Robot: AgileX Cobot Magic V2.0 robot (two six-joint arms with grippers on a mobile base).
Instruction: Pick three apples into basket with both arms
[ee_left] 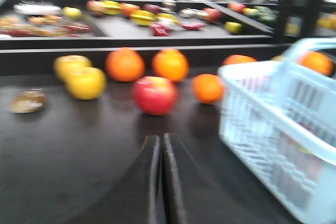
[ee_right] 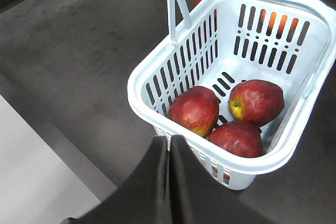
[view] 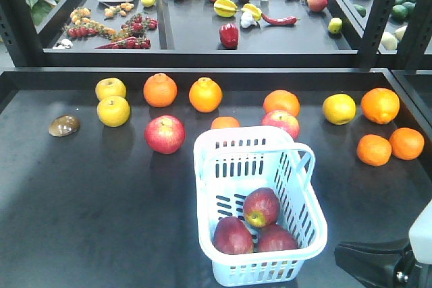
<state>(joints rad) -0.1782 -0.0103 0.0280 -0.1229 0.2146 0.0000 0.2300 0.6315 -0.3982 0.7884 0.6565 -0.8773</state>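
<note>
Three dark red apples point(view: 262, 207) point(view: 233, 236) point(view: 277, 239) lie together in the pale blue basket point(view: 202, 160) at the table's front middle. From the right wrist view they show as a cluster point(ee_right: 194, 109) point(ee_right: 256, 100) point(ee_right: 236, 137) inside the basket point(ee_right: 226, 19). My right gripper point(ee_right: 169, 139) is shut and empty, hanging just outside the basket's near rim. Part of the right arm point(view: 371, 264) shows at the bottom right. My left gripper point(ee_left: 160, 139) is shut and empty, low over the table, left of the blurred basket point(ee_left: 273, 124).
A paler red apple point(view: 165, 134) lies left of the basket, another point(view: 281, 123) behind it. Oranges point(view: 160, 90) point(view: 205, 94) point(view: 373, 149), yellow fruit point(view: 113, 111) point(view: 339, 108) and a brown object point(view: 64, 125) are spread across the table. A raised shelf point(view: 202, 55) of fruit trays stands behind.
</note>
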